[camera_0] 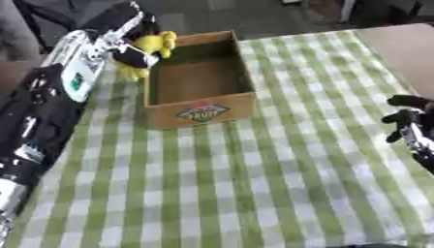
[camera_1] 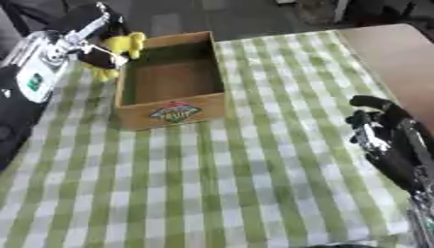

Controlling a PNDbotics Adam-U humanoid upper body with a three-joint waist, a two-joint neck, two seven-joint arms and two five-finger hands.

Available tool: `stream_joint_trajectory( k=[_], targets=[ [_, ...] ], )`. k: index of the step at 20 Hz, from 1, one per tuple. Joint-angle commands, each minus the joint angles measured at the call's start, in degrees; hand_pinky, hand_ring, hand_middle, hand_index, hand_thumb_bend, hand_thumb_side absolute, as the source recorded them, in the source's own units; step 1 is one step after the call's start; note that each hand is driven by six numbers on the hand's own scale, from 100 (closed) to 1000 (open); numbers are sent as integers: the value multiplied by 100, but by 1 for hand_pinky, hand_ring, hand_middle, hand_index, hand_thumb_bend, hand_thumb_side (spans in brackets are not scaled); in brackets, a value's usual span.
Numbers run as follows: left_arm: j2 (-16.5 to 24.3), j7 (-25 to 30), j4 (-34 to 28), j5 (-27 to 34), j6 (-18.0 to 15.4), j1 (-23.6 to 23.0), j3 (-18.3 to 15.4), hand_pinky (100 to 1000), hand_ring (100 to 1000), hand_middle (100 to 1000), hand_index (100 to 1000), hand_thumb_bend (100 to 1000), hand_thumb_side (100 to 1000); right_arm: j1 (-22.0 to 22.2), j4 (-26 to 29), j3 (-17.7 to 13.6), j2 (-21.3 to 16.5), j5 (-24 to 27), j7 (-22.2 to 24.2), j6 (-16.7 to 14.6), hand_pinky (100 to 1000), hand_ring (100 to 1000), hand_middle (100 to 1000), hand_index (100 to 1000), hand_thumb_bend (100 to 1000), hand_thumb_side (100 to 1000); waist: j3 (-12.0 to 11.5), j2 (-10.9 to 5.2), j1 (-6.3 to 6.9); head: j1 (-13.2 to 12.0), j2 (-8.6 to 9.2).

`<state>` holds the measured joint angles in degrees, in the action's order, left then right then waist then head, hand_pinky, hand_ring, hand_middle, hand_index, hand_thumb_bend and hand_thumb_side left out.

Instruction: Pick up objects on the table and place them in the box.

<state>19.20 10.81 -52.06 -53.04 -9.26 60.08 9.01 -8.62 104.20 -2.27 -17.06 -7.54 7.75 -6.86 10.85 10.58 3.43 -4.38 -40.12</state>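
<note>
An open cardboard box (camera_0: 200,112) with a printed label on its front stands on the green-and-white checked tablecloth at the upper middle. Its inside looks bare. At the box's left rim my left hand (camera_0: 129,52) is shut on a yellow soft toy (camera_0: 155,43), which hangs over the box's left wall, partly hidden by the black fingers. At the right edge of the table my right hand (camera_1: 377,127) hovers with its fingers open and nothing in them.
The checked tablecloth (camera_0: 254,184) covers most of the table. A bare brown tabletop strip (camera_1: 398,63) shows at the far right. My left arm (camera_0: 42,111) runs along the table's left side. Dark floor lies beyond the far edge.
</note>
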Motion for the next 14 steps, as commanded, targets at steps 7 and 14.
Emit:
stream_joint_trajectory(
  k=[7, 14],
  targets=[
    [-324, -580, 485, -600, 140, 51, -118, 641, 577, 516, 713, 420, 100, -113, 80, 28, -83, 26, 75, -24, 473, 679, 772, 826, 100, 607, 179, -12, 1, -118, 120],
    [-325, -1002, 389, -454, 257, -49, -232, 740, 702, 674, 787, 720, 499, -116, 81, -2, -68, 26, 69, -20, 473, 679, 772, 826, 100, 607, 116, -10, 0, -67, 144]
  ],
)
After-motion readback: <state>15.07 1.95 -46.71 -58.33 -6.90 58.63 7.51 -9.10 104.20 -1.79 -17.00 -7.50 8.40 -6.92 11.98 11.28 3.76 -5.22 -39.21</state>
